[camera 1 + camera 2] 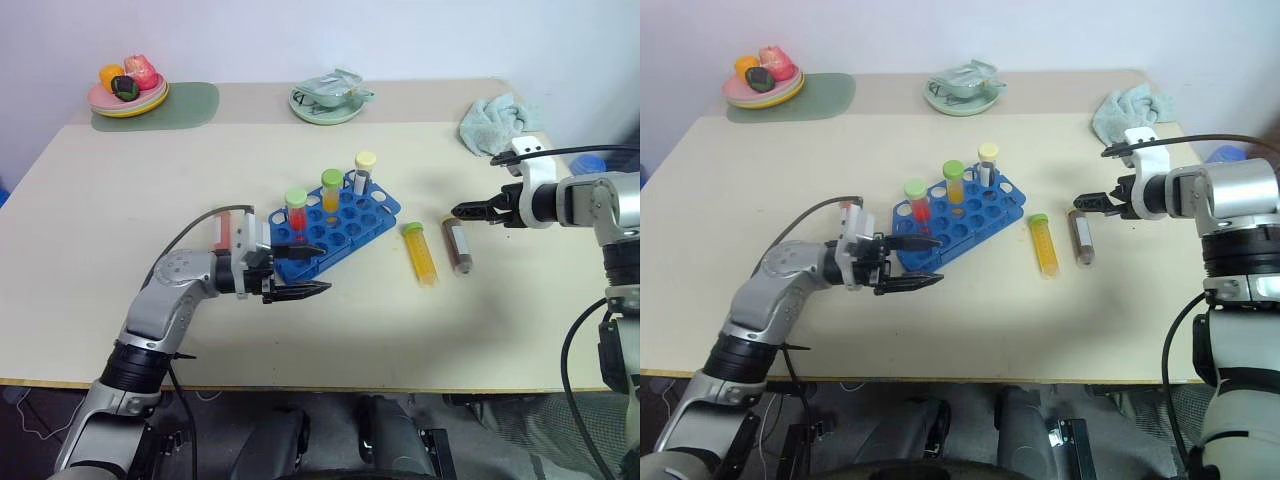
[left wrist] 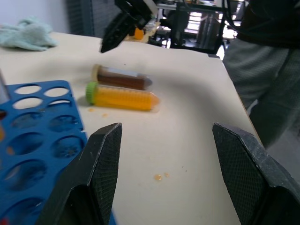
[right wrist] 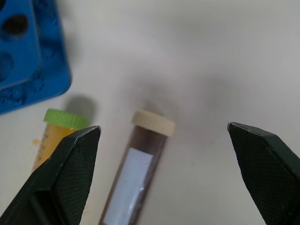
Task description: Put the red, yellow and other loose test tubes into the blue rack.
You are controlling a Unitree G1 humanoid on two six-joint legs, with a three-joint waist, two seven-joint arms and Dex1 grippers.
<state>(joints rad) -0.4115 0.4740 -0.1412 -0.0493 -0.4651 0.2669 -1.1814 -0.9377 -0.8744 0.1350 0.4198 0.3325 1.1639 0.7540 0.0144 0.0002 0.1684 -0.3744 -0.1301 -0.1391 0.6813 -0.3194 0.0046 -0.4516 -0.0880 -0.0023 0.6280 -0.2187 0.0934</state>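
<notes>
right tool [image 1: 462, 211] wide open above brown tube [image 1: 458, 246], which lies on surface beside yellow tube [image 1: 421, 253], right of blue rack [image 1: 335, 222]; centre jaws across tube body before closing. left tool [image 1: 305, 270] open, empty, by rack

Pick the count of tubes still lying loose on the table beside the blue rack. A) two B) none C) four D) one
A: two lie flat side by side to the right of the blue rack, a yellow tube with a green cap and a brown tube with a cream cap, while three others stand upright in the rack.
</notes>
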